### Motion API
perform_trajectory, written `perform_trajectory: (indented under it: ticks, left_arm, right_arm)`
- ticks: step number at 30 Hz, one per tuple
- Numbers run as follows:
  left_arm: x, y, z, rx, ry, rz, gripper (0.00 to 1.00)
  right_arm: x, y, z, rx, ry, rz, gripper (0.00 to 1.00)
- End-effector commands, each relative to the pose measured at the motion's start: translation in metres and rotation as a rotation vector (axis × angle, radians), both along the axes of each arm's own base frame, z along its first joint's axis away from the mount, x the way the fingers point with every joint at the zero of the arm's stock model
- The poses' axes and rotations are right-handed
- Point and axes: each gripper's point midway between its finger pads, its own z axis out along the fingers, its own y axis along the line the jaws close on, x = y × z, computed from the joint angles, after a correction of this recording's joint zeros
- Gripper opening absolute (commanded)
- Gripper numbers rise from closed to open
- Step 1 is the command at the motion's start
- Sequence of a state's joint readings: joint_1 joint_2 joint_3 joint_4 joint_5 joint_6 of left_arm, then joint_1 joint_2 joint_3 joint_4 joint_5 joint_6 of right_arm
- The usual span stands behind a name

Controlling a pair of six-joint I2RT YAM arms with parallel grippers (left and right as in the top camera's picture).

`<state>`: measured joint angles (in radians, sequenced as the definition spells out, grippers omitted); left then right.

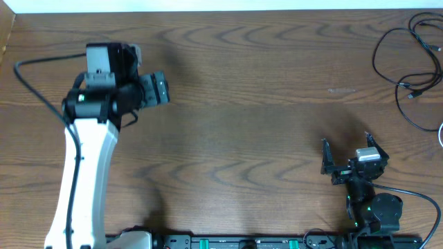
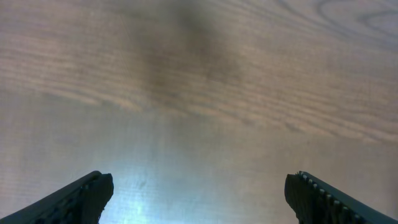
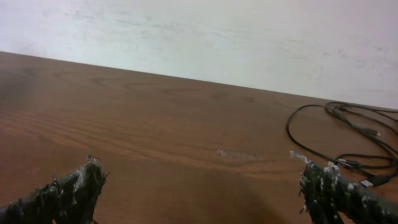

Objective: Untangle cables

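The cables are thin black cords lying in loose overlapping loops at the far right of the table; a pale cord shows at the right edge. In the right wrist view the cables lie ahead and to the right, with small plugs among them. My right gripper stands open near the front right, well short of the cables, and its fingers have nothing between them. My left gripper is open at the far left, over bare wood, far from the cables.
The wooden table runs to a pale wall at the back. A thick black wire trails from the left arm. The arm bases and a black rail sit along the front edge.
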<state>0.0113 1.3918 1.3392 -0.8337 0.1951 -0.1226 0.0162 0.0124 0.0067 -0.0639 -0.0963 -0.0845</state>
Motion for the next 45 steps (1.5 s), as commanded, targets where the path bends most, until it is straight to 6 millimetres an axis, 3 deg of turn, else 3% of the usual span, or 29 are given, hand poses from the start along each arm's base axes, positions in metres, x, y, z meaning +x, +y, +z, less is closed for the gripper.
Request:
perform_trajectory:
  ticks: [1,4,8,13,18,30,37,41,45]
  left_arm:
    - [-0.030,0.007,-0.004,0.040,-0.021,0.008,0.93]
    - [-0.046,0.014,-0.013,0.075,-0.094,0.035,0.93]
    - [-0.048,0.014,-0.020,0.073,-0.350,0.043,0.93]
    - [-0.057,0.013,-0.017,0.081,-0.649,0.044,0.93]
    - [-0.080,0.015,-0.020,0.149,-0.869,0.022,0.93]
    - [-0.103,0.030,-0.042,0.189,-0.970,0.088,0.93]
    - [-0.112,0.034,-0.057,0.204,-0.916,0.106,0.93]
    - [-0.115,0.033,-0.079,0.201,-0.831,0.099,0.93]
    - [-0.115,0.033,-0.081,0.190,-0.821,0.104,0.93]
  right_arm:
    - [0.000,-0.002,0.000,0.001,-0.001,-0.012,0.99]
    - [0.000,-0.002,0.000,0.001,-0.001,-0.012,0.99]
    - [0.000,-0.002,0.000,0.001,-0.001,-0.012,0.99]
    - [0.000,-0.002,0.000,0.001,-0.001,-0.013,0.99]
    - [0.000,-0.002,0.000,0.001,-0.001,-0.012,0.99]
    - [0.000,-0.002,0.000,0.001,-0.001,-0.012,0.99]
    - [0.000,-0.002,0.000,0.001,-0.001,-0.012,0.99]
    - [0.000,-0.002,0.000,0.001,-0.001,-0.012,0.99]
    - [0.000,-0.002,0.000,0.001,-0.001,-0.012,0.99]
